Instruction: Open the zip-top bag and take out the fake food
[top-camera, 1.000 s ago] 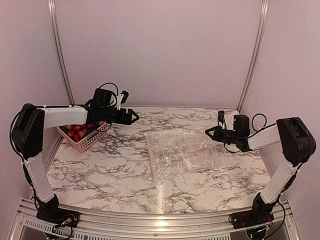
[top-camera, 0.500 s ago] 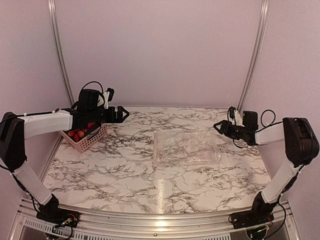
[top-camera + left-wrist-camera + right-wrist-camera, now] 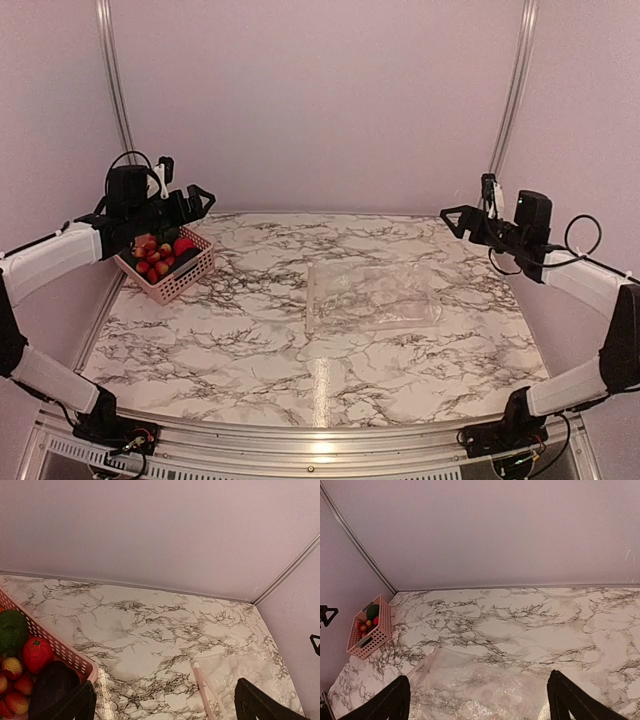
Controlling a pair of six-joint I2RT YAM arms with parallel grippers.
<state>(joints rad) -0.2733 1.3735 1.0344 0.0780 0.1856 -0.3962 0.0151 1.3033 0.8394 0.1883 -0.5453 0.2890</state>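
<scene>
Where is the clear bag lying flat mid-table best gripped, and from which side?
Probably the whitish zip strip along the left edge of the zip-top bag, approached low from the left. The bag lies flat on the marble table, so its film offers little to pinch. The strip looks like the thicker, firmer edge, and it faces that side.

The white marble-patterned table top with dark grey veins (image 3: 200,340) runs back to pale lilac walls, and its glossy surface catches a streak of light near the front edge. A clear, floppy plastic zip-top bag (image 3: 372,297) lies flat on it, a little right of the middle, with its whitish zip strip (image 3: 204,685) along the left side. A pink slatted plastic basket (image 3: 185,275) stands at the far left corner, well apart from the bag.
</scene>
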